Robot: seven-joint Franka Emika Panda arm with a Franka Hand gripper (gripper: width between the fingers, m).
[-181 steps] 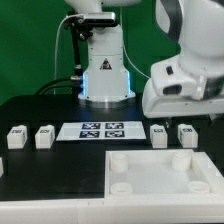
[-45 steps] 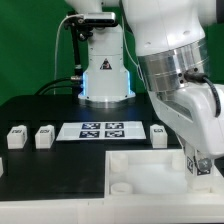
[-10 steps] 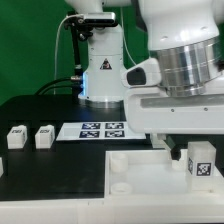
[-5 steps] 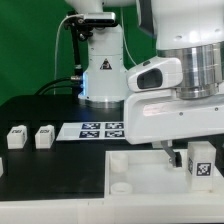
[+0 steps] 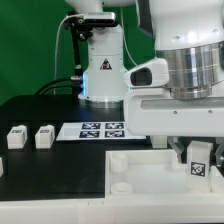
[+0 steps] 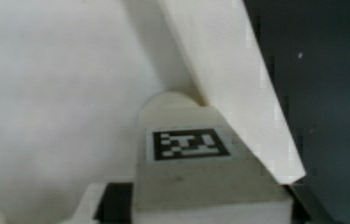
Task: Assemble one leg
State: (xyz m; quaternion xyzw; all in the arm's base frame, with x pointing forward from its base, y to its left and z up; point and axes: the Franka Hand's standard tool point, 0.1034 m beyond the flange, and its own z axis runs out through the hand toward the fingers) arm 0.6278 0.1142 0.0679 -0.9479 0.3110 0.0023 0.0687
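Over the large white panel (image 5: 150,180), at the exterior view's right, the gripper (image 5: 197,152) pinches 1 leg (image 5: 199,157) — tag face showing — between its fingers. 2 more legs (image 5: 29,136) stand far left, near the marker board (image 5: 95,130).

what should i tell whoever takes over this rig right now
Gripper: shut on the leg, holding it upright over the right end (exterior view) of the large white panel.
The wrist view shows the leg's tag with the leg close by the panel's edge; whether it is seated in a socket cannot be told.
Two spare legs stand at the exterior view's left of the marker board.
Done: leg picked up and brought to the panel.
Left: seat it in its socket and release.
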